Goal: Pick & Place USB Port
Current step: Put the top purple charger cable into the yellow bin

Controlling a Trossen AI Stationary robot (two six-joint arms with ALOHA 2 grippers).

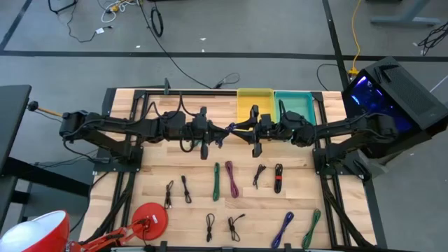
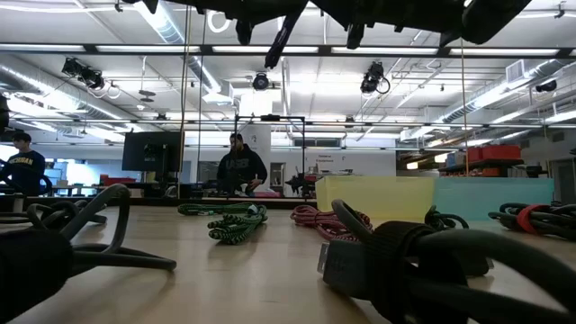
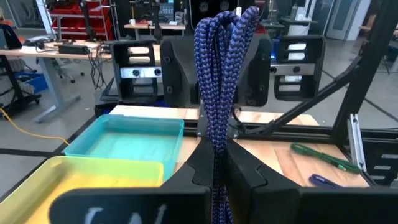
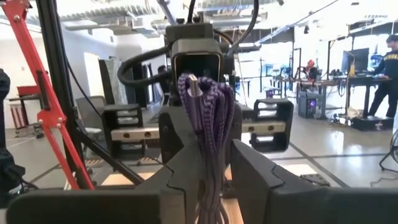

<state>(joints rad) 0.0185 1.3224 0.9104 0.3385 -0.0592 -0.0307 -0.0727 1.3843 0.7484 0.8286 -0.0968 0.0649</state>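
A blue-purple braided USB cable [image 1: 230, 129], coiled into a bundle, is up in the air over the table's far middle, between my two arms. My left gripper [image 1: 222, 132] reaches in from the left and my right gripper [image 1: 242, 131] from the right, nose to nose. The left is shut on the bundle; the right is still part open around it. In the left wrist view the bundle [image 3: 219, 74] rises from my left gripper [image 3: 215, 177]. In the right wrist view it [image 4: 208, 112] stands in my right gripper [image 4: 211, 180], with a metal plug [image 4: 193, 84] at the top. My left gripper pinches the cable bundle [image 3: 216, 158] between its two fingers, several strands together, coming level from the table's left. The bundle is lifted clear of the table and stands beyond the fingers. My right gripper has the same bundle [image 4: 211, 163] between its two fingers, several strands together, level from the table's right. The looped end with the plug stands past the fingers, clear of the table.
A yellow bin [image 1: 255, 105] and a teal bin [image 1: 297, 105] sit side by side at the far edge, just behind the grippers. Several coiled cables lie on the near half, among them a green one [image 1: 216, 180] and a magenta one [image 1: 231, 178]. A red lamp base [image 1: 150, 217] stands near left.
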